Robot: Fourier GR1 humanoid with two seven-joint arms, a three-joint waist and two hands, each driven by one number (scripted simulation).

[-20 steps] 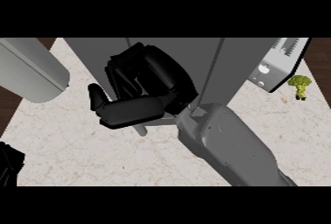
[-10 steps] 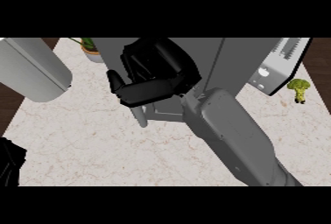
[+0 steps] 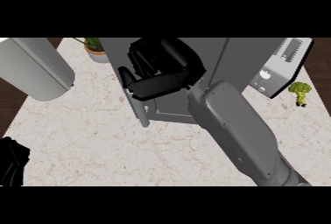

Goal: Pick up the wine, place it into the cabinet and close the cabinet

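The grey cabinet (image 3: 239,57) stands at the back of the counter. Its narrow door (image 3: 137,109) is swung most of the way in, with a small gap left at its front edge. My right hand (image 3: 161,72) lies against the door's upper part, fingers relaxed and thumb stretched out to the left. Its grey forearm (image 3: 236,127) comes in from the lower right. No wine bottle shows; the hand and door hide the cabinet's inside. My left hand (image 3: 13,162) rests open at the lower left edge.
A big grey rounded cylinder (image 3: 32,65) fills the upper left. A potted plant (image 3: 95,48) stands behind the cabinet's left corner. A grey appliance (image 3: 284,65) and a broccoli (image 3: 298,92) are at the right. The marble counter (image 3: 84,144) spreads in front.
My right hand has moved right and further back, and the cabinet door has swung inward with it. The potted plant has come into sight. The left hand has not moved.
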